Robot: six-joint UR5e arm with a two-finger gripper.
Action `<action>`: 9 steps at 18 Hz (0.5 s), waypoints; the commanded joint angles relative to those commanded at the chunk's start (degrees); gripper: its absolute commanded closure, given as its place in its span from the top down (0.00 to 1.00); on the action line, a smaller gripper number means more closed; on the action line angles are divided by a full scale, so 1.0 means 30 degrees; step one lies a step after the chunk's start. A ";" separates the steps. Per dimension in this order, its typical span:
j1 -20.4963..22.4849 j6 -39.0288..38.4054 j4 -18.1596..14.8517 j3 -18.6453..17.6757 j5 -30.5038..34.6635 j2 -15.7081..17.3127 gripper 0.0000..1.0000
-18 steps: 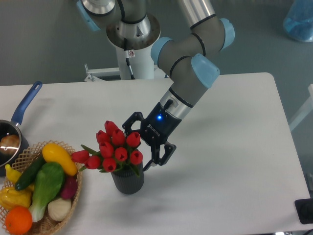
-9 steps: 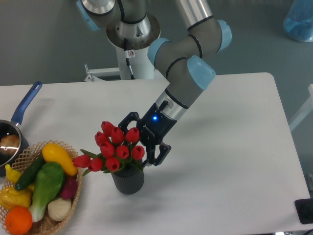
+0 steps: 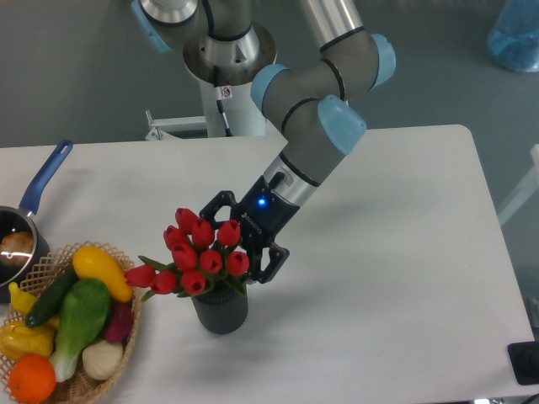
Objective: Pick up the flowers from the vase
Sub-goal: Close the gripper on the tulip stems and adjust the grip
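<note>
The flowers, a bunch of red tulip buds with green leaves, stand in the vase, a short dark grey ribbed cylinder near the table's front. My gripper comes in from the upper right and is pressed against the right side of the bunch. Its jaws are spread: one black finger shows above the buds, the other to the right of them. The stems are hidden behind the buds and leaves.
A wicker basket of vegetables and fruit sits at the front left, close to the vase. A blue-handled saucepan lies at the left edge. The arm's base stands behind the table. A blue object is at the top right.
My gripper has slid left into the flowers, and the bunch has turned slightly. The vase has stayed in place.
</note>
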 joint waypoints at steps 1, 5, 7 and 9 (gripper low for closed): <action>0.0000 0.0029 0.0029 -0.0146 0.0000 0.0058 1.00; -0.0116 0.0029 0.0029 -0.0236 -0.0029 0.0205 1.00; -0.0234 0.0000 0.0029 -0.0236 -0.0058 0.0176 1.00; -0.0235 0.0000 0.0058 -0.0207 -0.0087 0.0205 1.00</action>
